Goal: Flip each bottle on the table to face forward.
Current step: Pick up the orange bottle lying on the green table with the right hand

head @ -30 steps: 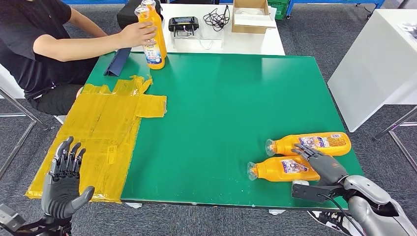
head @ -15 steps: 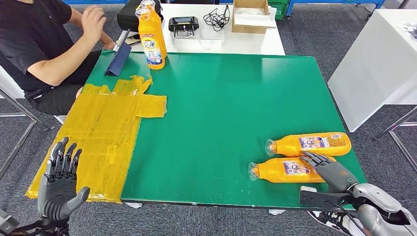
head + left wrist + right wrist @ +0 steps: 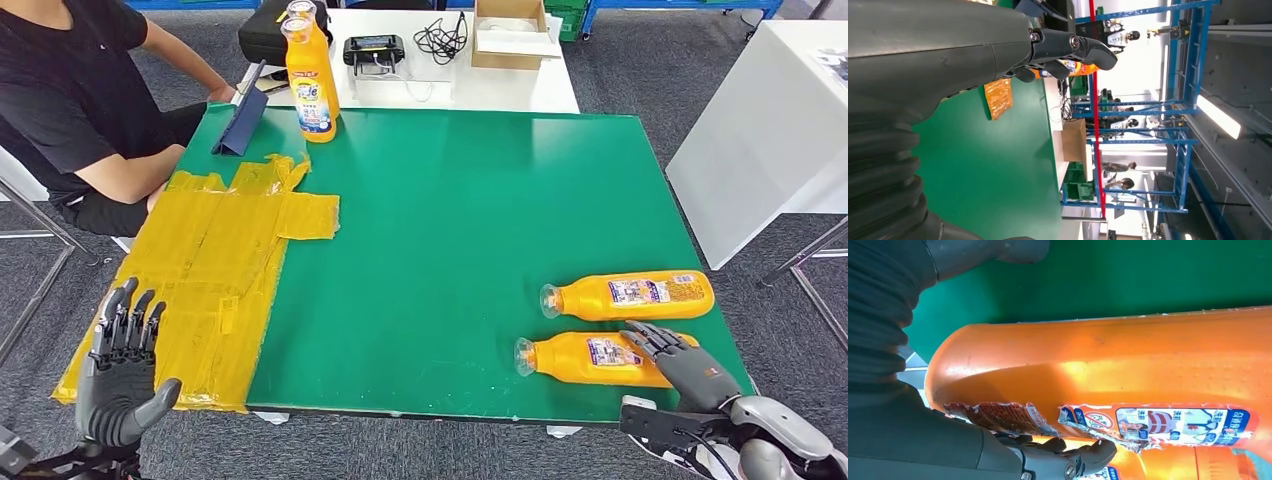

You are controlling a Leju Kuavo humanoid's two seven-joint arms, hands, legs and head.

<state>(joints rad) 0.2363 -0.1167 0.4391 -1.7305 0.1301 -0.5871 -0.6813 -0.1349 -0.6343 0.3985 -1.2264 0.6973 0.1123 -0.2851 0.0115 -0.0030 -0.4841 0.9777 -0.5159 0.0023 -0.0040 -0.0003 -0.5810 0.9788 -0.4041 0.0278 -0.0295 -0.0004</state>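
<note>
Under right robot hand, nearer lying bottle

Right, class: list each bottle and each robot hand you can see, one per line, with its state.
Standing bottles: upright, at the far left corner.
Far lying bottle: on its side, untouched.
Near lying bottle: on its side, right hand resting on it.
Left hand: open, empty.
Right hand: fingers over the near lying bottle's base.

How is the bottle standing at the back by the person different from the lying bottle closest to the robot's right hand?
The back bottle stands upright at the far left corner of the green table; the near bottle lies on its side at the front right edge. Nothing touches the back bottle, while the right hand rests its fingers on the near bottle. Both are orange with a printed label.
</note>
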